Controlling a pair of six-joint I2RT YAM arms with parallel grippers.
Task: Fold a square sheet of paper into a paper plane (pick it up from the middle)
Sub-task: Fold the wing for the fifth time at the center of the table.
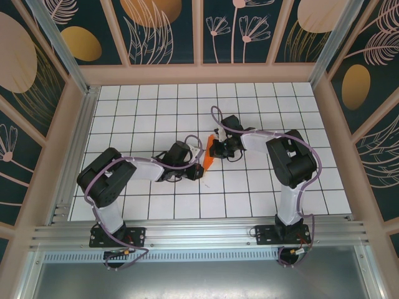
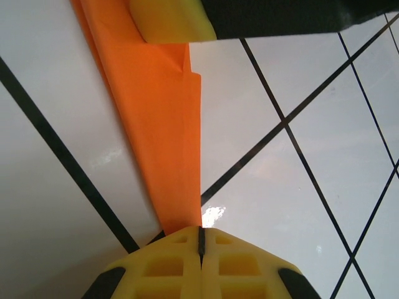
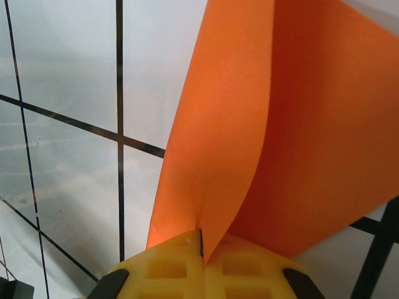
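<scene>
Mid-frame over the counter (image 1: 249, 187), the left claw (image 2: 201, 243) is pinched shut on the narrow tip of the orange paper (image 1: 209, 160) and the right claw (image 3: 201, 246) on its wider end, probably tensioning it for creasing.

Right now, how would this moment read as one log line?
left gripper: shut on paper | right gripper: shut on paper | paper: folded, held between both
</scene>
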